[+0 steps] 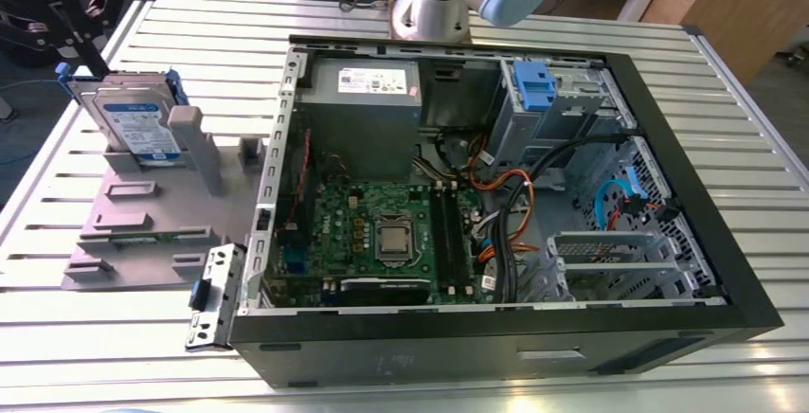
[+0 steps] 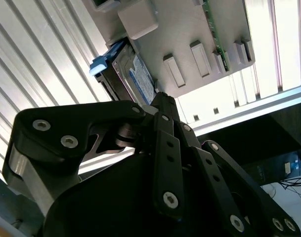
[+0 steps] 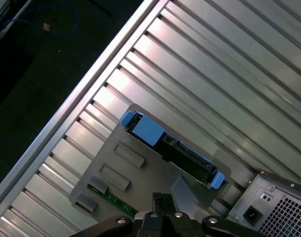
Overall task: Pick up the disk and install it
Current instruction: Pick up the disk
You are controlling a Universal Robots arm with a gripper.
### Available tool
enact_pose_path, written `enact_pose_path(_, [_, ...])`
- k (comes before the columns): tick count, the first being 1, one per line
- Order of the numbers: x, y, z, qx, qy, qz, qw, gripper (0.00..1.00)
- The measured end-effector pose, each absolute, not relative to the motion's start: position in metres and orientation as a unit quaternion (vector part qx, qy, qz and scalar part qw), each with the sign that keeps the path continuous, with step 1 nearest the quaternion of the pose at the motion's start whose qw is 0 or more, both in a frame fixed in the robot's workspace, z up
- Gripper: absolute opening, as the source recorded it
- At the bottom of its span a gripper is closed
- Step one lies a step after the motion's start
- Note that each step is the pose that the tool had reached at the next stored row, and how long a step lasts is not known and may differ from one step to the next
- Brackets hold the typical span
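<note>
The disk (image 1: 136,124) stands on edge in a grey holder (image 1: 152,214) on the slatted table, at the exterior view's left. Its blue-and-white label faces the camera and blue rails run along its edges. My black gripper (image 1: 86,53) hangs just above the disk's top far corner, its fingers drawn together and empty. In the first wrist view the disk (image 3: 170,145) lies below and ahead of the gripper (image 3: 162,198), a gap between them. In the second wrist view the gripper (image 2: 161,98) ends beside the disk (image 2: 140,79).
An open computer case (image 1: 695,195) lies on the table at the exterior view's right, with a green motherboard (image 1: 379,233), a power supply (image 1: 367,81) and a drive bay with a blue bracket (image 1: 531,86). The holder (image 2: 190,29) also carries a small green board (image 2: 217,39).
</note>
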State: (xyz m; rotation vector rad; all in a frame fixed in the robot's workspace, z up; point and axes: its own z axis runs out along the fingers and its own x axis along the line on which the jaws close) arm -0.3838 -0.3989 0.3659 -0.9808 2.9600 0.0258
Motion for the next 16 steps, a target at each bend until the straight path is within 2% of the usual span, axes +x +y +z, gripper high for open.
enact_pose_path(16, [-0.3838,-0.3989,0.3659,-0.325,0.946,0.008,0.011,0.11])
